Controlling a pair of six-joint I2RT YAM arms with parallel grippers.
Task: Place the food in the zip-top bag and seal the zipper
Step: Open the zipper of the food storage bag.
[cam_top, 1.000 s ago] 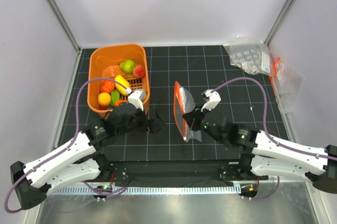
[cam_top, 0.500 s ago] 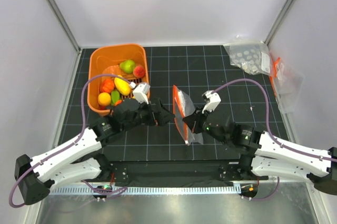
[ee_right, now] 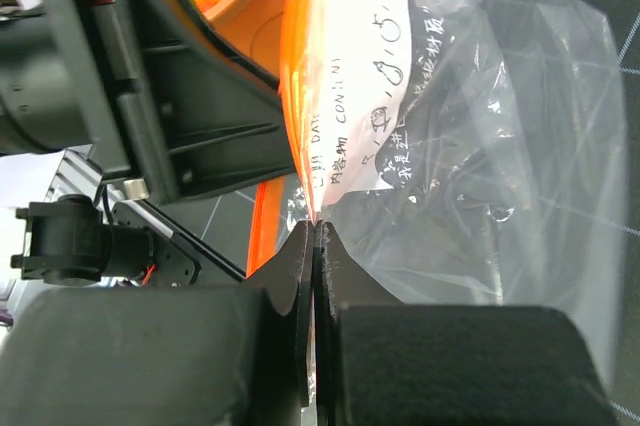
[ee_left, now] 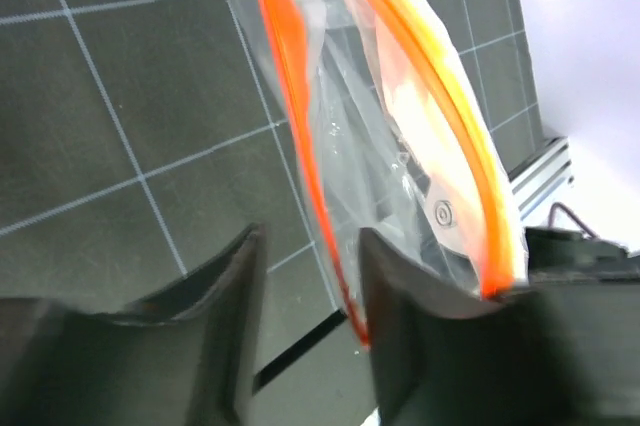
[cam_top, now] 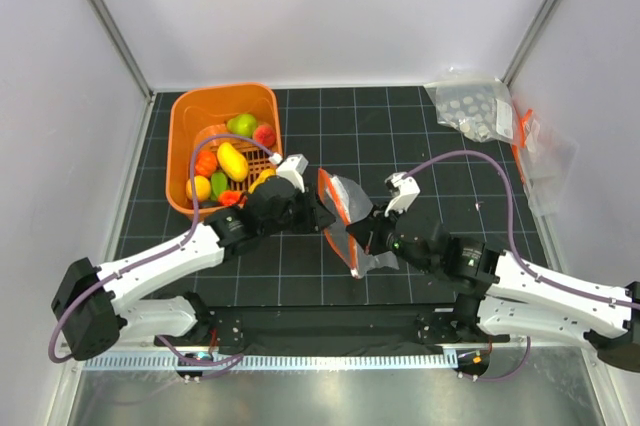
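Observation:
The zip-top bag (cam_top: 352, 196) stands on edge mid-table, its mouth toward the left arm. My right gripper (cam_top: 364, 233) is shut on the bag's side next to the white label (ee_right: 370, 96), fingertips pinched flat (ee_right: 315, 231). My left gripper (cam_top: 316, 212) is at the mouth, and its jaws stand apart. The near strip of the orange-red zipper (ee_left: 290, 116) runs between them, close against the right finger (ee_left: 420, 326). The far strip (ee_left: 440, 116) lies outside the jaws. The food (cam_top: 232, 159), toy fruits and vegetables, lies in the orange basket (cam_top: 178, 136).
Two other clear bags lie at the back right, one with a white-dotted sheet (cam_top: 470, 106) and one by the right wall (cam_top: 538, 151). The basket sits just left of the left arm's wrist. White walls enclose the black gridded mat.
My left gripper has travelled right from beside the basket to the bag's mouth, and its jaws have narrowed around the near zip strip. The right gripper kept its hold.

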